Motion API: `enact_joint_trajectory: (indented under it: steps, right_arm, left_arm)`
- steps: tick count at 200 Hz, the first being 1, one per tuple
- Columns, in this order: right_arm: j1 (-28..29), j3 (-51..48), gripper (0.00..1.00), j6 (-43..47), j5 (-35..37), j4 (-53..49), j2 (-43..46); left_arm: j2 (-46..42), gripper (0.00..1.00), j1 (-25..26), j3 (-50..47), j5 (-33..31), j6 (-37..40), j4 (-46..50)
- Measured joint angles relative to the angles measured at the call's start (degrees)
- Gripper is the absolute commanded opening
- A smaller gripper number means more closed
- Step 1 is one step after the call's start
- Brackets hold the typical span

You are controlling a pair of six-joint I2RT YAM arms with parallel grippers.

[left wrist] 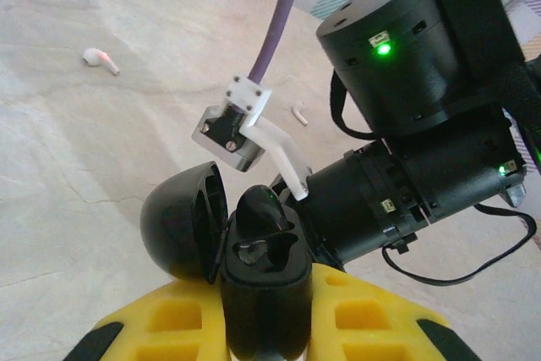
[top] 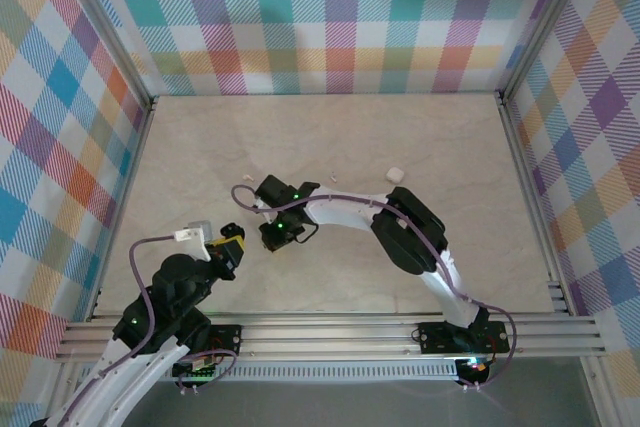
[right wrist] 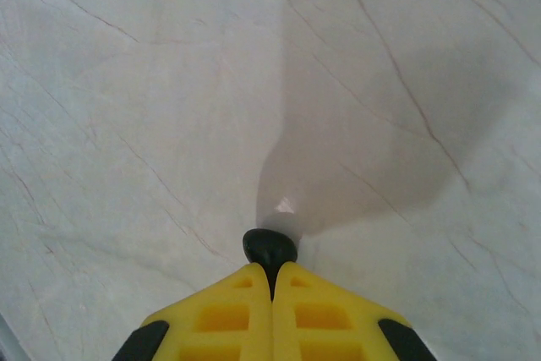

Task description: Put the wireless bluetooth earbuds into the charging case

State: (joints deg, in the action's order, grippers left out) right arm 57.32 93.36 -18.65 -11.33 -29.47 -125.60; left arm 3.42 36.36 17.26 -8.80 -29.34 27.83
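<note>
The charging case (left wrist: 254, 281), open with one earbud (left wrist: 258, 206) at its mouth, is pinched by the left tool (left wrist: 264, 327), and a black bud (right wrist: 270, 247) by the right tool (right wrist: 272, 275).

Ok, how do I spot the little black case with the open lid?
Look at the pale marble-look table, then at the robot's left gripper near its front-left corner. Pinched between its yellow fingers is the small glossy black charging case, round lid flipped open. Unlike the small white piece lying loose, it is black and held.
</note>
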Motion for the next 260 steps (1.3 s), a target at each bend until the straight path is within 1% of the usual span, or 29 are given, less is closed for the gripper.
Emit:
enact_joint_trajectory:
  steps: [29, 70, 102, 122, 133, 149, 165, 179, 217, 260]
  right_arm:
    - [-2.62, -6.75, 0.04, -0.76, 0.48, 2.21, 4.22]
    - [-7.26, -16.02, 0.03, -1.70, 2.25, 4.04, 10.62]
    - [-12.20, -22.34, 0.03, -2.54, 3.21, 4.72, 15.26]
    - [-15.41, -25.20, 0.04, -2.99, 3.48, 4.55, 17.49]
    - [-16.61, -25.77, 0.06, -2.99, 3.78, 4.20, 18.05]
    - [-17.75, -25.86, 0.15, -2.95, 4.37, 3.72, 18.21]
    - [-17.75, -25.86, 0.23, -3.45, 4.92, 3.19, 18.21]
    - [-17.70, -25.86, 0.27, -3.61, 5.51, 1.95, 18.21]
    - [-17.55, -25.86, 0.30, -4.35, 7.06, -1.33, 19.85]
    - [-18.21, -25.86, 0.31, -5.92, 7.48, -2.16, 27.36]
  left_arm:
    - [3.89, 0.00, 0.00, -2.23, 2.54, -0.07, -5.77]
    - [13.07, 0.00, 0.00, -2.67, 6.29, 0.74, -17.33]
    - [20.15, 0.00, 0.00, -2.71, 10.21, 2.99, -26.45]
    - [23.63, 0.00, 0.00, -2.62, 12.79, 4.81, -30.18]
    - [25.05, 0.00, 0.00, -2.32, 14.25, 6.08, -31.39]
    - [26.40, 0.00, 0.00, -1.53, 16.46, 7.96, -32.54]
    - [27.50, 0.00, 0.00, -0.28, 18.67, 10.34, -33.48]
    - [27.89, 0.00, 0.00, 0.48, 20.85, 12.70, -34.60]
    - [30.82, 0.00, 0.00, 2.01, 29.07, 21.49, -38.86]
    - [36.09, 0.00, 0.00, 9.64, 37.31, 33.66, -37.24]
